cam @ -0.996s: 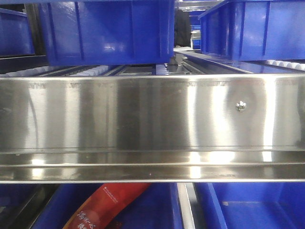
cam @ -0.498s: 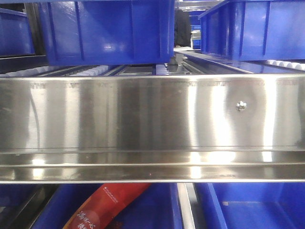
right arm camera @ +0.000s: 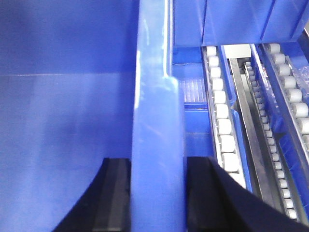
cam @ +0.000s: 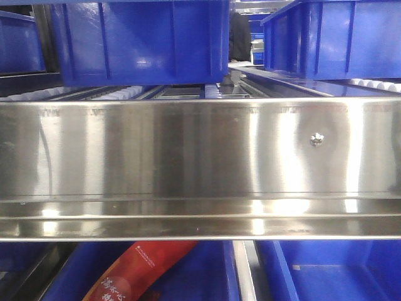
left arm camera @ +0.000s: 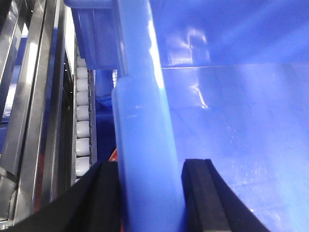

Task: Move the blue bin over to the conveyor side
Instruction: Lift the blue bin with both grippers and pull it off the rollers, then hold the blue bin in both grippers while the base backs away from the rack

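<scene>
Since the left claw (left arm camera: 152,169) and the right claw (right arm camera: 157,166) are each clamped on a rim of the big glossy blue plastic bin (left arm camera: 241,145), beside the white roller track (left arm camera: 83,130), I'd raise both sides evenly, no tilting

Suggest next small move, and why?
Probably a small level lift with both arms. The left hand and right hand each appear clamped on the rim of the blue bin, with rack rollers right beside it, so raising it first should avoid dragging. The conveyor is in view.
</scene>
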